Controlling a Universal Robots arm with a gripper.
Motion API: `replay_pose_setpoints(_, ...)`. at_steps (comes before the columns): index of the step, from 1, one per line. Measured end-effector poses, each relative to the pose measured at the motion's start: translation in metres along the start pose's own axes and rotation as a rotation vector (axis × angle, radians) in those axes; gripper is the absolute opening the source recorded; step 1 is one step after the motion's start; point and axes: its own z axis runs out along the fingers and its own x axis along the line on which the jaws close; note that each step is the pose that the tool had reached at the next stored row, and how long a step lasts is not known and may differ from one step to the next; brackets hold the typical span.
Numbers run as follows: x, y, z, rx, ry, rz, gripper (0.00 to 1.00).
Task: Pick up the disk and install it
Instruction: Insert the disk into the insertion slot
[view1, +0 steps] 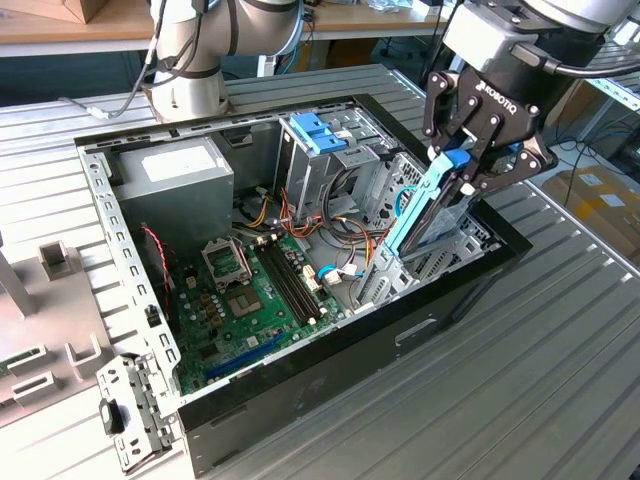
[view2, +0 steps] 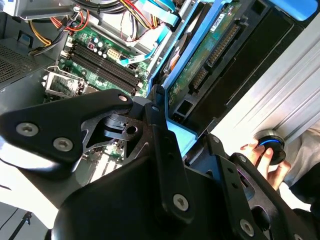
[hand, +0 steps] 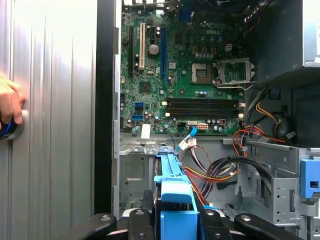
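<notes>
While it stands tilted on edge at the exterior view's right end of the open computer case (view1: 400, 335), the disk (view1: 437, 215) sits in a light blue carrier (view1: 412, 212). The gripper (view1: 465, 178) clamps its upper end, its black fingers drawn in narrow on the carrier's top. The lower end dips toward the grey metal drive cage (view1: 385, 285), though whether it touches the cage cannot be told. In the second wrist view the disk (view2: 210, 55) shows its green circuit-board face inside the blue frame, just past the gripper (view2: 182, 127). Just beside the disk, toward the exterior view's left, a tangle of orange, yellow and black cables (view1: 335, 225) hangs inside the case, and farther back stands a bright blue latch (view1: 318, 130). The green motherboard (view1: 250, 300) lies flat on the case floor, nearer and to the left. A grey power-supply box (view1: 185, 170) fills the far left corner. The case rests on a ribbed metal table (view1: 560, 380), with the arm's pale base (view1: 190, 85) beyond its far side and a loose metal bracket (view1: 130, 415) near the left front corner. In the second wrist view a person's hand (view2: 262, 160) rests on a round blue-ringed knob (view2: 270, 142) beside the case.
</notes>
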Motion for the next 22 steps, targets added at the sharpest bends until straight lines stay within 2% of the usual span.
replay_pose_setpoints(8, 0.0002, -0.0002, 0.0051, 0.0000, 0.0001, 0.000, 0.37)
replay_pose_setpoints(14, 0.0002, -0.0002, 0.0055, 0.0001, 0.0001, 0.000, 0.37)
replay_pose_setpoints(15, 0.0002, -0.0002, 0.0055, 0.0001, 0.0002, 0.000, 0.38)
replay_pose_setpoints(16, 0.0002, -0.0002, 0.0057, 0.0000, 0.0002, 0.000, 0.51)
replay_pose_setpoints(17, 0.0002, -0.0002, 0.0058, 0.0000, 0.0001, 0.000, 0.42)
replay_pose_setpoints(18, 0.0003, -0.0002, 0.0061, 0.0000, 0.0001, 0.000, 0.11)
replay_pose_setpoints(22, 0.0003, -0.0044, 0.0076, 0.0000, 0.0028, 0.000, 0.11)
